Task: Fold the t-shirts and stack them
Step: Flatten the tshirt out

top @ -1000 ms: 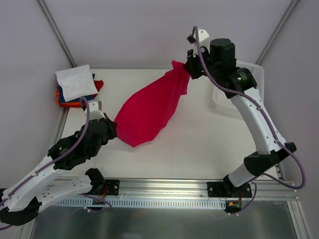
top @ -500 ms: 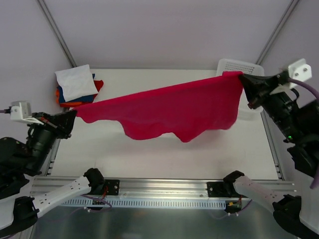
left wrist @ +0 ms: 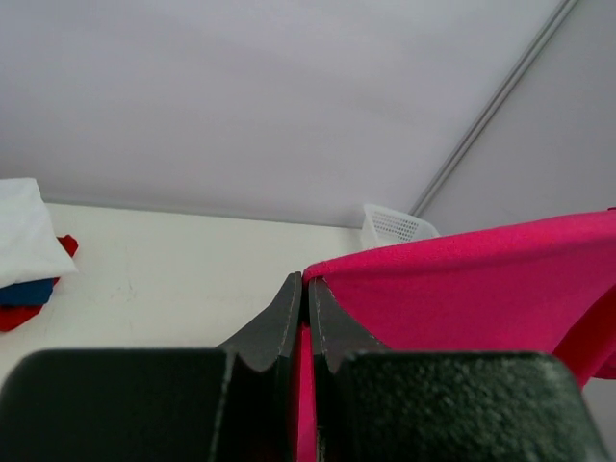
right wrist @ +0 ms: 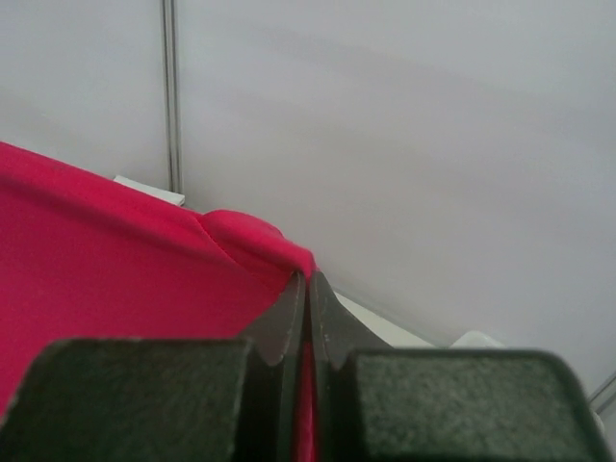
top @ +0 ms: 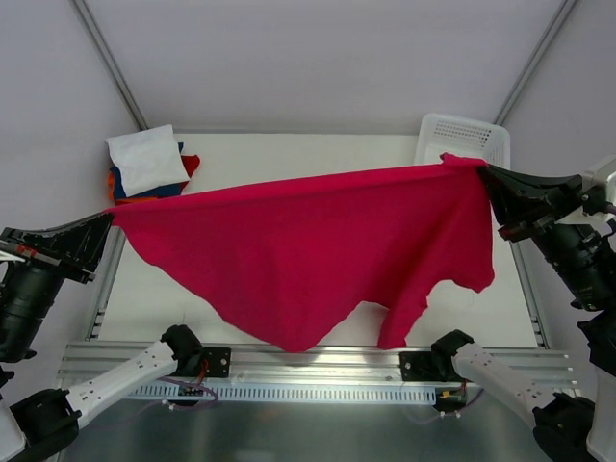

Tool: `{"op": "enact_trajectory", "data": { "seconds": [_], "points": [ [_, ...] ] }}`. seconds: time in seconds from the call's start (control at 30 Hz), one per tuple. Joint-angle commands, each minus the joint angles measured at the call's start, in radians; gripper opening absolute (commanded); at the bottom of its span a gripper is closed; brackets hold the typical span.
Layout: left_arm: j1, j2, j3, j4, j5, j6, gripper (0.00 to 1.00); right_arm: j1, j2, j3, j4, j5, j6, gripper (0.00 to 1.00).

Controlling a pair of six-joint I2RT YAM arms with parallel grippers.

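Observation:
The large crimson-red t-shirt (top: 308,245) hangs spread wide in the air above the table, stretched between both grippers. My left gripper (top: 108,219) is shut on its left corner; in the left wrist view the red cloth (left wrist: 462,289) runs out from between the closed jaws. My right gripper (top: 484,173) is shut on its right corner, and the cloth (right wrist: 115,260) shows in the right wrist view too. A stack of folded shirts (top: 144,164), white on top of blue, orange and red, lies at the far left corner of the table.
A white mesh basket (top: 464,137) stands at the far right corner, also seen in the left wrist view (left wrist: 395,226). The hanging shirt hides most of the white table (top: 289,154). Grey walls with metal frame posts surround the table.
The shirt went from a bunched bundle to a wide spread sheet. Both arms swung outward, pulling it taut and raising it so it hangs lower in view.

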State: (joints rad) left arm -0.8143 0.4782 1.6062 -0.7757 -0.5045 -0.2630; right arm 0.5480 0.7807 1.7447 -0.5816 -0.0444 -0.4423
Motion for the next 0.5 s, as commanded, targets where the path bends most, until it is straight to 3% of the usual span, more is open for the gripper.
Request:
{"op": "enact_trajectory", "data": {
  "seconds": [0.0, 0.23, 0.47],
  "points": [
    [0.052, 0.03, 0.078, 0.003, -0.013, 0.048, 0.0, -0.01, -0.011, 0.044, 0.085, 0.055, 0.005, 0.0],
    [0.121, 0.051, 0.172, 0.001, 0.084, 0.031, 0.0, -0.01, -0.02, 0.065, 0.081, 0.005, 0.036, 0.0],
    [0.144, 0.036, 0.13, 0.003, 0.078, 0.019, 0.0, -0.01, -0.017, 0.047, 0.075, -0.003, 0.048, 0.0]
  ]
}}
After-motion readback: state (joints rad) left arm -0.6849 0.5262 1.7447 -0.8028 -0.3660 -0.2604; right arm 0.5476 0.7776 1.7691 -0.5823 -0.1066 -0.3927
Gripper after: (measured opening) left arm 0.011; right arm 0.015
